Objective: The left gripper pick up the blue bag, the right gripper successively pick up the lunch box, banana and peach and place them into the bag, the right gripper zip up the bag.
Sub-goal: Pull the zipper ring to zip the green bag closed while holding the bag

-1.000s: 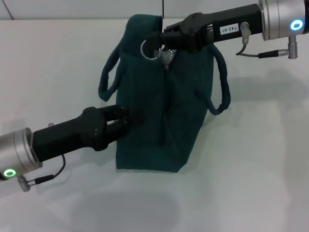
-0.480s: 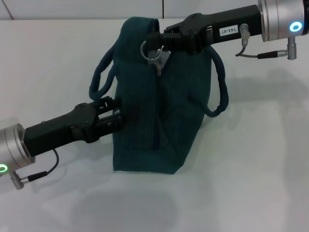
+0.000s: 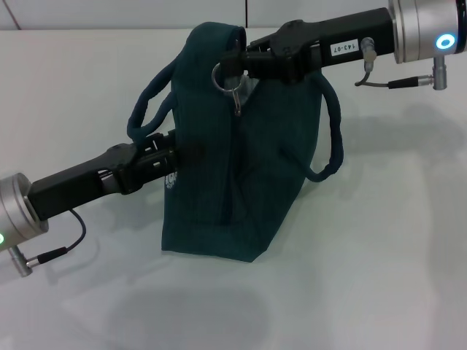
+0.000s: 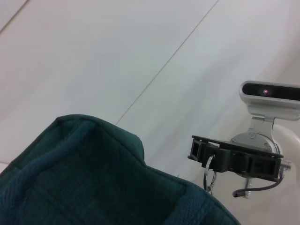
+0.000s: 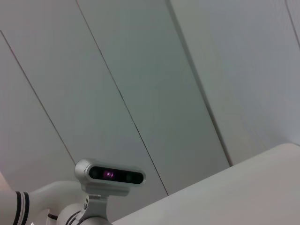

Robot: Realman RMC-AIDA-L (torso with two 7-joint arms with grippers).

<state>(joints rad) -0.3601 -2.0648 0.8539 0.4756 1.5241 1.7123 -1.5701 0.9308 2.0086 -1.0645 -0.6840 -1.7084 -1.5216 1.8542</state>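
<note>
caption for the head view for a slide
Right gripper at the ring zip pull of the blue bag, left gripper against its side.

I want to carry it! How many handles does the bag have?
2. One handle loops out on the blue bag's left side, above the left gripper. The other handle hangs on its right side, below the right gripper.

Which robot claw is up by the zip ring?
The right gripper, the one with the white sticker on its arm. It sits at the top of the bag beside the ring. The left gripper is lower, at the bag's side.
</note>
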